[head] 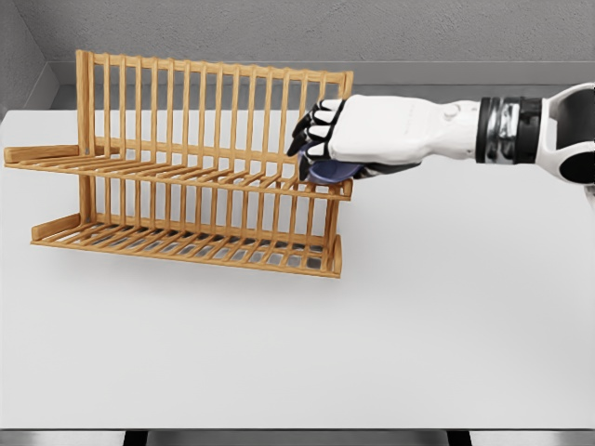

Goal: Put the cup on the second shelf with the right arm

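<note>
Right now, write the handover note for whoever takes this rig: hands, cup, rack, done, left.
Right hand: shut on the blue cup, at the right end of the wooden rack's upper shelf.
Left hand: not in view.
Cup: at shelf level, mostly hidden by the hand; cannot tell if it already rests on the slats.
Done: cup carried to the shelf.
Left: set it down, release, withdraw.

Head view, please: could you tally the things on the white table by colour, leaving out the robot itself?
Wooden brown: 1, the rack
Dark blue: 1, the cup, held by the right hand at the rack's upper shelf
Total: 2, both on or over the table
</note>
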Available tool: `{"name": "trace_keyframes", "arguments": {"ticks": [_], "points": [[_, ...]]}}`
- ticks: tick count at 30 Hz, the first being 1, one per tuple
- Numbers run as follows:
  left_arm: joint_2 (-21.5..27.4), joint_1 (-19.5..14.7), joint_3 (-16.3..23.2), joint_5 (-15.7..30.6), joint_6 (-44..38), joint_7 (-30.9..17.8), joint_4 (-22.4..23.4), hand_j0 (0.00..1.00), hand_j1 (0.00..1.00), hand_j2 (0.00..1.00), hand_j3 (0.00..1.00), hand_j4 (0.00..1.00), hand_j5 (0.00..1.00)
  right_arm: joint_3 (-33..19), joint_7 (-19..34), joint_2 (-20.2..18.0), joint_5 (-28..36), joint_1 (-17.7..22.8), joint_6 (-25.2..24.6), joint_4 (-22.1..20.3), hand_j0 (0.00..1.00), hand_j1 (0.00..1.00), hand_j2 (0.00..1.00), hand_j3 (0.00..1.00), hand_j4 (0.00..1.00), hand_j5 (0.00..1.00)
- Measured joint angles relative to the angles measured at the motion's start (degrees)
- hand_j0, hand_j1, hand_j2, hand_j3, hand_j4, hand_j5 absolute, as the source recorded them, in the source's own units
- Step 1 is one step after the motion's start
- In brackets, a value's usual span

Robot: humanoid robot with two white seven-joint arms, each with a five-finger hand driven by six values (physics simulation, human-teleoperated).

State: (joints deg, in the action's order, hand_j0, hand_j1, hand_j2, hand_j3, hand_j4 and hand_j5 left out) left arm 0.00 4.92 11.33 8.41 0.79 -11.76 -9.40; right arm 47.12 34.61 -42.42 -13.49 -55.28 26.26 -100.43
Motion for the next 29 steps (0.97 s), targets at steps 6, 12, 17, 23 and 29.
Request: {"name": "trace_keyframes", "arguments": {"ticks": [6, 12, 17, 23, 29], "points": [[0.00, 0.00, 0.00, 0.00, 0.00, 0.00, 0.00, 1.00, 1.00, 1.00, 1.00, 1.00, 1.00, 0.68, 0.16, 0.39, 0.20, -0.17, -0.08, 0.00, 1.00, 1.00, 1.00, 1.00, 1.00, 1.00], [0.00, 0.00, 0.00, 0.00, 0.00, -0.01, 0.00, 1.00, 1.00, 1.00, 1.00, 1.00, 1.00, -8.56, 0.39, -0.53, 0.21, 0.35, 0.15, -0.01, 1.00, 1.00, 1.00, 1.00, 1.00, 1.00], [0.00, 0.00, 0.00, 0.00, 0.00, 0.00, -0.01, 1.00, 1.00, 1.00, 1.00, 1.00, 1.00, -20.65, 0.44, -6.28, 0.10, 15.29, 0.85, 2.02, 1.00, 1.00, 1.00, 1.00, 1.00, 1.00], [0.00, 0.00, 0.00, 0.00, 0.00, 0.00, -0.01, 1.00, 1.00, 1.00, 1.00, 1.00, 1.00, -33.00, 0.44, -8.93, -0.06, 31.64, 4.32, 5.22, 1.00, 1.00, 1.00, 1.00, 1.00, 1.00], [0.00, 0.00, 0.00, 0.10, 0.01, -0.35, -0.01, 1.00, 1.00, 1.00, 1.00, 1.00, 1.00, -37.93, 0.43, -9.30, 0.04, 34.89, 6.16, 6.32, 1.00, 1.00, 1.00, 1.00, 1.00, 1.00]]}}
